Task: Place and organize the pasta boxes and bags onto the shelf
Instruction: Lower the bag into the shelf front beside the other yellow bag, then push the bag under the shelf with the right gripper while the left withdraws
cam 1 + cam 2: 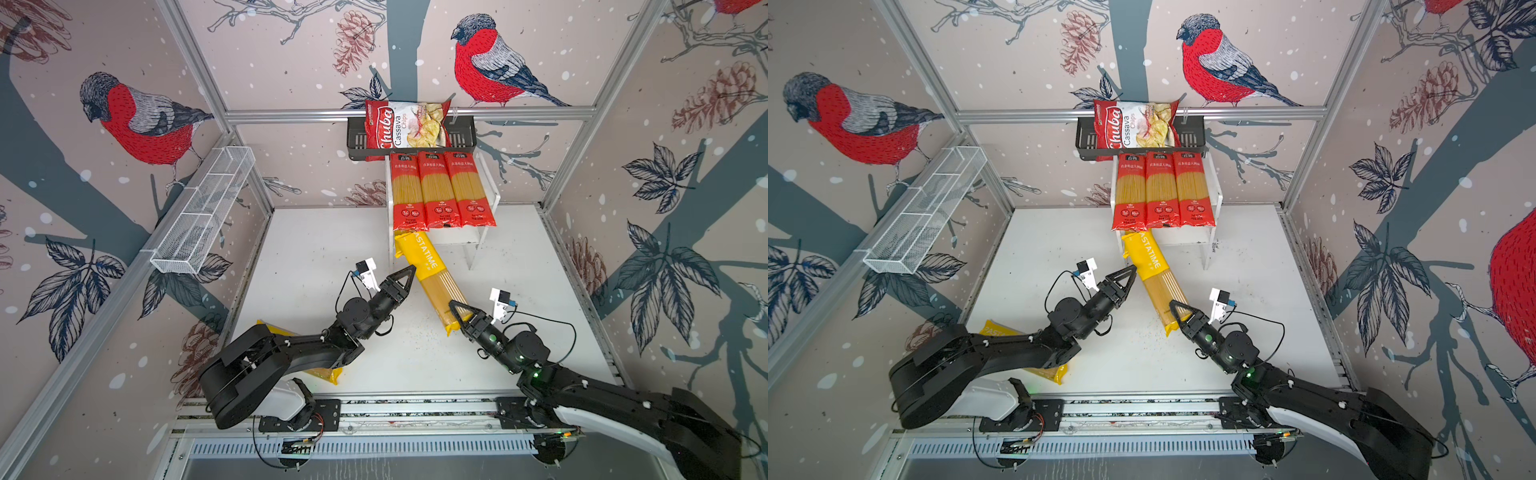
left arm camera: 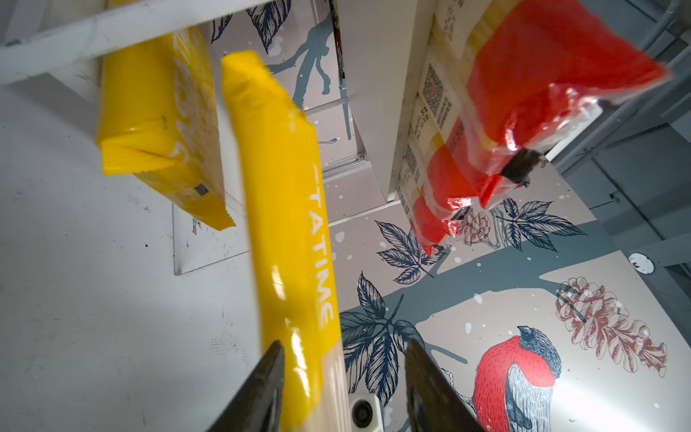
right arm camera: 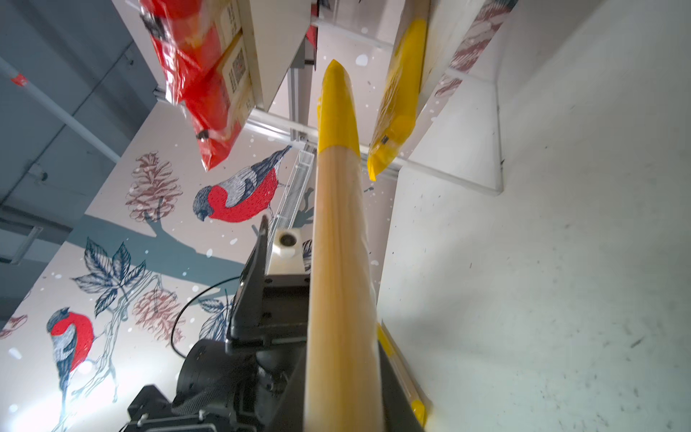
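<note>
Three red packs [image 1: 442,189] lined up on shelf [image 1: 455,237] top board; first yellow [image 2: 149,123] on lower tier. Second yellow [image 1: 434,276] aloft, nose at lower tier: right gripper [image 1: 454,305] clamps its tail, left gripper [image 1: 410,271] slack around it. Third yellow [image 1: 330,374] on table [image 1: 332,249], not yet shelved.

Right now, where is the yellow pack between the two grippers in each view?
Top view: yellow pack slanted at centre.
Top view: same pack, centre.
Left wrist: pack between the jaws.
Right wrist: pack lengthwise through the middle.
Shared landmark: red packs, in all four.
</note>
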Action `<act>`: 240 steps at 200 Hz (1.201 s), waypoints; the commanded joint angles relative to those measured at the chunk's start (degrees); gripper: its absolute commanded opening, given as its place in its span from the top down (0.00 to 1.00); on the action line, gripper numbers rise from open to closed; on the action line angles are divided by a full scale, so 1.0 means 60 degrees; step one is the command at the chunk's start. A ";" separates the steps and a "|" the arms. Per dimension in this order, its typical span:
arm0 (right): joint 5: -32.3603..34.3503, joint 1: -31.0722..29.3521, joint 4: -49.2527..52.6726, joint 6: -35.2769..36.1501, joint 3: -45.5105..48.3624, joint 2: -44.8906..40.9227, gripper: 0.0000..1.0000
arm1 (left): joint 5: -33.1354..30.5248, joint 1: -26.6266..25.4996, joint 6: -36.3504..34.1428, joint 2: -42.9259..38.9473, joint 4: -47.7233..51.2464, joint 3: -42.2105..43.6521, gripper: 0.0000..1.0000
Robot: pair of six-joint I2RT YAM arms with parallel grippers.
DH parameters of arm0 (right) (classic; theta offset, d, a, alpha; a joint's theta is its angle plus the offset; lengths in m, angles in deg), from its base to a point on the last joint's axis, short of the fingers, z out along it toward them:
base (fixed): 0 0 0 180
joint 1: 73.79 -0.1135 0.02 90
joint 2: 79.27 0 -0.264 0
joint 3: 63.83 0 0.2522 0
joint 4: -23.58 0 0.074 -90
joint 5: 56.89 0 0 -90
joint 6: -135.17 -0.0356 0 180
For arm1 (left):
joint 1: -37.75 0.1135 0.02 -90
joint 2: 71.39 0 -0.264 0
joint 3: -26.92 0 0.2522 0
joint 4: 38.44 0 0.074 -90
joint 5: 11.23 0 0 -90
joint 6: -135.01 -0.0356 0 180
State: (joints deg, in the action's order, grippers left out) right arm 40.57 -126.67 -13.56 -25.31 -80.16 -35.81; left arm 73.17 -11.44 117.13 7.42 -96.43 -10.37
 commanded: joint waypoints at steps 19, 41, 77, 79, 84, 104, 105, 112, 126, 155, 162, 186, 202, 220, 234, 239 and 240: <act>0.0298 0.0766 0.0728 0.0114 -0.0366 -0.0868 0.89 | -0.0022 -0.0020 -0.0480 -0.0830 0.0415 0.0458 0.48; -0.0108 0.1456 0.0709 0.0130 -0.0556 -0.0793 0.91 | -0.0286 -0.0019 -0.0722 -0.1570 0.1220 0.0835 0.47; -0.0308 0.2047 0.0180 0.0042 -0.1124 -0.0019 0.92 | -0.0899 -0.0020 -0.1126 -0.3071 0.2616 0.1470 0.47; -0.0296 0.2065 0.0155 0.0042 -0.1183 0.0067 0.92 | -0.0941 -0.0020 -0.1163 -0.3159 0.2712 0.1499 0.47; -0.0248 0.2110 0.0059 0.0028 -0.1303 0.0304 0.92 | -0.1033 -0.0014 -0.1225 -0.3364 0.2964 0.1545 0.47; -0.0146 0.2293 -0.0147 -0.0061 -0.1970 0.1484 0.92 | -0.1503 -0.0003 -0.1425 -0.4234 0.4086 0.1778 0.47; -0.0138 0.2302 -0.0161 -0.0075 -0.2023 0.1573 0.92 | -0.1522 -0.0004 -0.1434 -0.4275 0.4111 0.1795 0.47; -0.0139 0.2347 -0.0407 -0.0111 -0.2224 0.2113 0.92 | -0.1658 -0.0005 -0.1484 -0.4580 0.4444 0.1858 0.47; -0.0104 0.2412 -0.1009 -0.0290 -0.2601 0.3122 0.92 | -0.1846 0.0001 -0.1553 -0.5142 0.5024 0.2003 0.46; 0.0354 0.2502 -0.2022 -0.0485 -0.3407 0.4673 0.91 | -0.2032 0.0003 -0.1561 -0.6001 0.5889 0.2227 0.46; 0.0516 0.2514 -0.2126 -0.0683 -0.3598 0.5222 0.90 | -0.2046 0.0008 -0.1550 -0.6138 0.6014 0.2266 0.46; 0.0573 0.2662 -0.2679 -0.1296 -0.4271 0.6494 0.88 | -0.2083 0.0008 -0.1497 -0.6309 0.6084 0.2441 0.46; 0.0465 0.2773 -0.2923 -0.1650 -0.4759 0.7271 0.85 | -0.2056 0.0008 -0.1449 -0.6199 0.5992 0.2486 0.46; 0.0181 0.2917 -0.3421 -0.1950 -0.5158 0.8010 0.82 | -0.1969 0.0001 -0.1436 -0.6019 0.5828 0.2490 0.46; -0.0040 0.2993 -0.3658 -0.2149 -0.5403 0.8425 0.77 | -0.1884 0.0003 -0.1419 -0.5916 0.5727 0.2511 0.46; -0.0207 0.3038 -0.3648 -0.2199 -0.5488 0.8530 0.75 | -0.1883 0.0008 -0.1427 -0.5907 0.5731 0.2516 0.46; -0.0264 0.3052 -0.3647 -0.2199 -0.5496 0.8546 0.74 | -0.1880 0.0009 -0.1413 -0.5910 0.5732 0.2523 0.46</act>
State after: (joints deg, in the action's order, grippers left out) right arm 42.02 -109.10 -26.08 -35.83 -110.96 12.96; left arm 61.74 -11.48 109.13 -28.53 -60.84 4.52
